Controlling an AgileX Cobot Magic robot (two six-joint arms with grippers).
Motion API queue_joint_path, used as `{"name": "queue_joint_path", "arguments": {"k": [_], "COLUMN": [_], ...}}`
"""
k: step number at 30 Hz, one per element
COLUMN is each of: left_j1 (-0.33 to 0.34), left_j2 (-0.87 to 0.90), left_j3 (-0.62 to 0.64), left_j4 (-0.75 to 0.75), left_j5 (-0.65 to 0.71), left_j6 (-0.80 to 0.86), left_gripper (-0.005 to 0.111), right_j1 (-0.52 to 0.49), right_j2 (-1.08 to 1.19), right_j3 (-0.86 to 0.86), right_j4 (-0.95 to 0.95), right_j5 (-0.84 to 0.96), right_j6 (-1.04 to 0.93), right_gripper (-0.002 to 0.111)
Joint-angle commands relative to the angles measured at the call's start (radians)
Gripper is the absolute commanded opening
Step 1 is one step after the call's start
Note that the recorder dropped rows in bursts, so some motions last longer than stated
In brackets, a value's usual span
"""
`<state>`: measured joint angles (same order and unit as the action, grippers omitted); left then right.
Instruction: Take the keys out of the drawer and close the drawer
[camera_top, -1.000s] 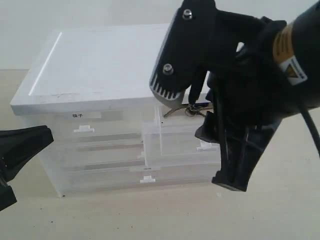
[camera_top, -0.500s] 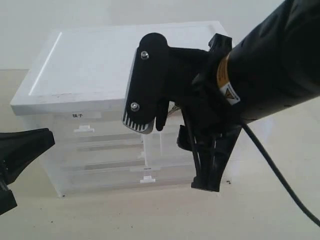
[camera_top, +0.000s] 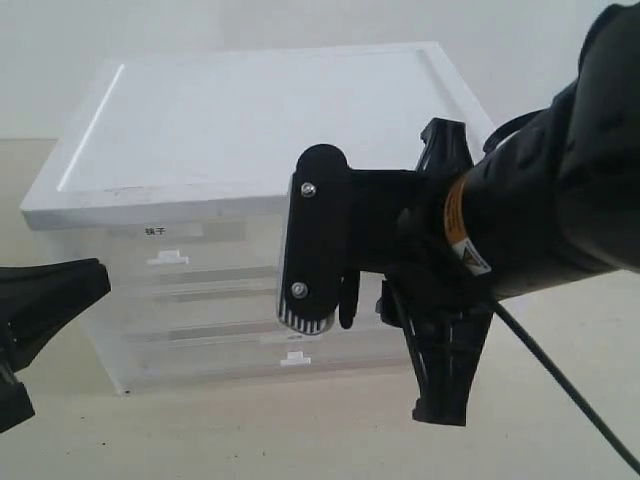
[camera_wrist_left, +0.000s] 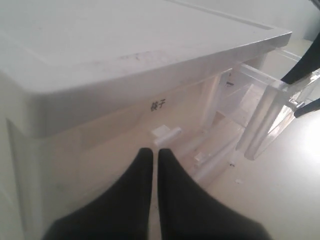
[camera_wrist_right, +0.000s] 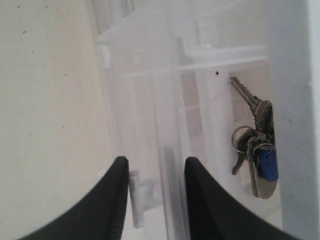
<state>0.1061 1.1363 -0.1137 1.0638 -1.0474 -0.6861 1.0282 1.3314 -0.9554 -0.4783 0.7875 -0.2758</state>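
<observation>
Keys (camera_wrist_right: 256, 145), silver with blue tag, lie in the open translucent plastic drawer (camera_wrist_left: 265, 110); right gripper (camera_wrist_right: 155, 162) has closed on the drawer's wall.

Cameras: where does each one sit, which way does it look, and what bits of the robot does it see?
Exterior view: off the arms, facing the cabinet front; right arm up close, left claw at the edge.
Left wrist view: on the left arm, looking past its shut fingers at the cabinet's labelled front.
Right wrist view: on the right arm, looking past its claw into the drawer holding the keys.
Shared: both wrist views show the pulled-out drawer.
</observation>
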Motion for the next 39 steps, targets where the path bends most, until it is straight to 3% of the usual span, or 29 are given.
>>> {"name": "queue_joint_path", "arguments": {"k": [1,18,24,32,39], "left_j1": [0.002,0.002,0.002,0.002,0.002], "left_j2": [0.004,0.165,0.207,0.225,0.225], "left_j3": [0.004,-0.028,-0.032,-0.032,-0.032], "left_j4": [0.006,-0.155,-0.144,-0.123,-0.125], "left_j5": [0.005,-0.055,-0.174,-0.174,-0.174], "left_j6": [0.003,0.116,0.116,0.128,0.142], "left_gripper": [0.005,0.005,0.005,0.005,0.005], "right_j1": [0.001,0.031,0.031,0.031,0.029], "right_j2": [-0.006,-0.181,-0.181,-0.181,-0.181], "right_j3": [0.004,0.004,0.004,0.004,0.004], "right_j4": [-0.029,0.091,0.093,0.341,0.345], "right_j5": [0.035,0.106,0.067,0.088,0.126], "right_j6": [-0.01,-0.081,-0.088,-0.247,-0.284], "right_gripper": [0.0,0.0,0.0,0.0,0.0]}}
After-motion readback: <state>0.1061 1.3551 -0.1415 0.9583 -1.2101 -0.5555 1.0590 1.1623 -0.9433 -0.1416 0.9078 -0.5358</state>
